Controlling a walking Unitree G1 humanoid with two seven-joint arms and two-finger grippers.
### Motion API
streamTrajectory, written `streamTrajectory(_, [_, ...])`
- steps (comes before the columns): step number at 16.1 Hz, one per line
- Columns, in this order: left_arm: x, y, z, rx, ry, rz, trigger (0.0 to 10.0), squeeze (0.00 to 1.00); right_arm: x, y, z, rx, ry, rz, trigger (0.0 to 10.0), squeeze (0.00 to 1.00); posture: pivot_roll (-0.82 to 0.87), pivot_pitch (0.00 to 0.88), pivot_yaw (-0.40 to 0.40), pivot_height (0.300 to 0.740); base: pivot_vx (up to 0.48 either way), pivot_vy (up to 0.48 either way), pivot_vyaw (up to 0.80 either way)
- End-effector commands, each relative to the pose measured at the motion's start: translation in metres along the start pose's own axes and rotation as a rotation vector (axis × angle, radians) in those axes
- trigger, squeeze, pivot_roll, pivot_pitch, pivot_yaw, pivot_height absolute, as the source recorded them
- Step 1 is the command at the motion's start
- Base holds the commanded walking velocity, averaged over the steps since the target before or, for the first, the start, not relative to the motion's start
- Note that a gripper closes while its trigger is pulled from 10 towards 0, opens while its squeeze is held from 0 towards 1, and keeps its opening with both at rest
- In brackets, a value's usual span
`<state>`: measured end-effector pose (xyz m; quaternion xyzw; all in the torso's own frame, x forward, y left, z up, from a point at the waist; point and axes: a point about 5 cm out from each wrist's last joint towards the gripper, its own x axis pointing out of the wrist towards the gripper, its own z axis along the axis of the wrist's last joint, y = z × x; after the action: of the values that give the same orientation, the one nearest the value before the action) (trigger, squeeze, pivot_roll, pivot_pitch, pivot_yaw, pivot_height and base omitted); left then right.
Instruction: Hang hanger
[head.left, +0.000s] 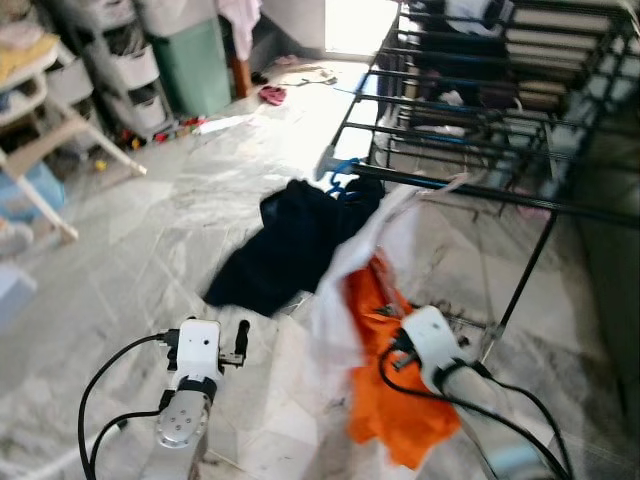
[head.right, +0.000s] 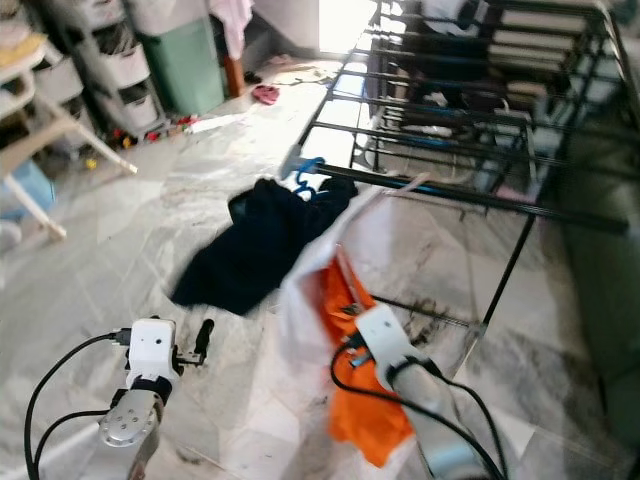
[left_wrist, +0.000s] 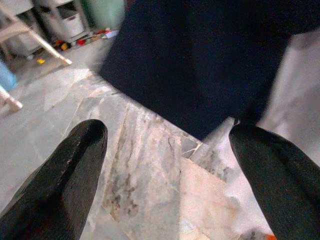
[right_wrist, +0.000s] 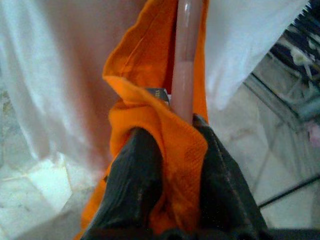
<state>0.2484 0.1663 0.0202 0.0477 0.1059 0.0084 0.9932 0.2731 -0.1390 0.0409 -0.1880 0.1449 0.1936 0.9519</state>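
The right gripper (right_wrist: 170, 150) has its fingers (right_wrist: 132, 170) clamped on a fold of orange shirt (head.left: 395, 400) with a pale pink hanger (right_wrist: 184, 60) running between them. That is the worry: the grip looks to be mostly on cloth, so the hanger could slide or twist as the arm lifts, and the shirt might slump off one end. A white garment (head.left: 345, 290) hangs behind the shirt from the black rail (head.left: 480, 192) of the drying rack (head.left: 470, 110) at about one o'clock from the right gripper. The hanger's hook is not clear in the head views, so lining it up with the rail may be partly blind.

The left gripper (left_wrist: 170, 165) hovers over the marble floor (head.left: 180, 220) with its fingers (left_wrist: 75, 165) wide apart, holding nothing. A dark navy garment (head.left: 290, 245) hangs at twelve o'clock from it, on a blue hanger (head.left: 342, 175) at the end of the rack's top rail. If the robot steps forward, that loose cloth could catch on the left gripper.
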Motion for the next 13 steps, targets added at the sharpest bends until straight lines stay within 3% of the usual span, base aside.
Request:
streamTrajectory(1, [-0.002,0.005,0.002,0.005,-0.011,0.043,10.0,0.00,0.009,0.005,0.024,-0.025,-0.118,0.027,10.0,0.00,-0.04,0.000,-0.020,0.740,0.000,0.000,0.00])
streamTrajectory(8, [-0.013,-0.001,0.000,0.005,-0.004,0.012,10.0,0.00,0.011,0.009,0.021,0.046,-0.129,-0.032,10.0,0.00,-0.03,0.000,-0.003,0.740,0.000,0.000,0.00])
streamTrajectory(11, [-0.024,-0.002,-0.014,0.015,0.036,-0.004,10.0,0.00,0.006,0.009,0.009,0.061,-0.116,-0.062,10.0,0.00,-0.03,0.000,0.008,0.740,0.000,0.000,0.00])
streamTrajectory(13, [-0.027,0.005,-0.006,0.019,0.040,0.008,10.0,0.00,0.007,0.008,0.017,0.082,-0.124,-0.093,10.0,0.00,-0.03,0.000,0.014,0.740,0.000,0.000,0.00])
